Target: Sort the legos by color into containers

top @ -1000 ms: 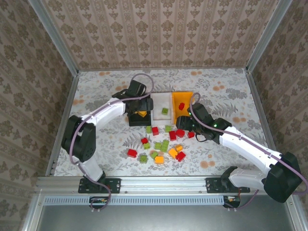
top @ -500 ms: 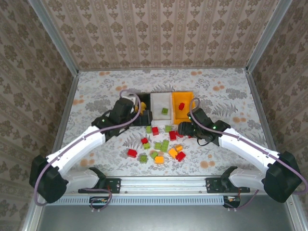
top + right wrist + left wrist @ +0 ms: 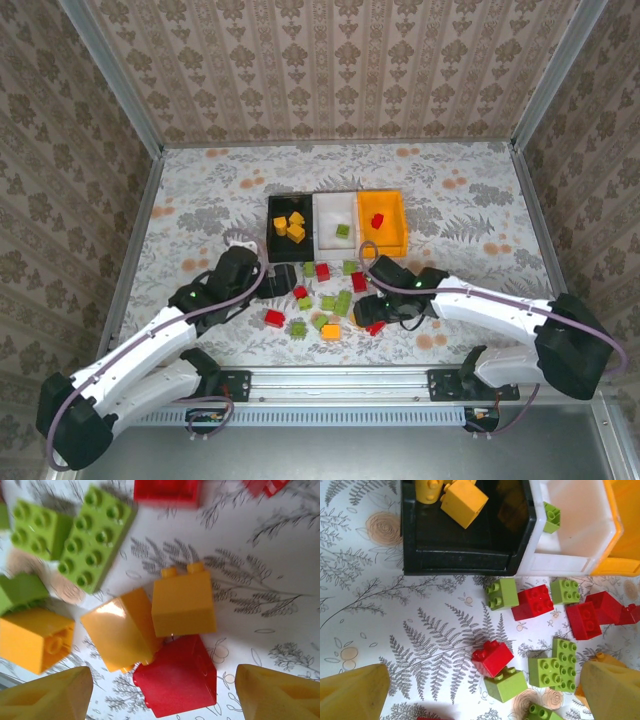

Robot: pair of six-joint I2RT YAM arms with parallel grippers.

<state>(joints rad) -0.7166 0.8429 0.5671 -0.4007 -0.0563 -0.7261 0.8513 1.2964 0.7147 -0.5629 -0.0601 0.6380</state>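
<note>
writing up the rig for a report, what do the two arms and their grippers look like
The left arm and right arm have white shells, black joints, a lilac cable along each and a green light near the wrist. The fingers are yellow wedges.

Place: a robot test cell, dressed up to look homely.
Walls: damask wallpaper panels (image 3: pixel 330 70) on the far, left and right sides.
Frame: bare aluminium posts (image 3: pixel 112 75) at the far corners.
Work surface: fern-print table cover (image 3: pixel 200 190).
Near edge: metal rail (image 3: pixel 340 382) carrying two bolted arm bases (image 3: pixel 212 385).
</note>
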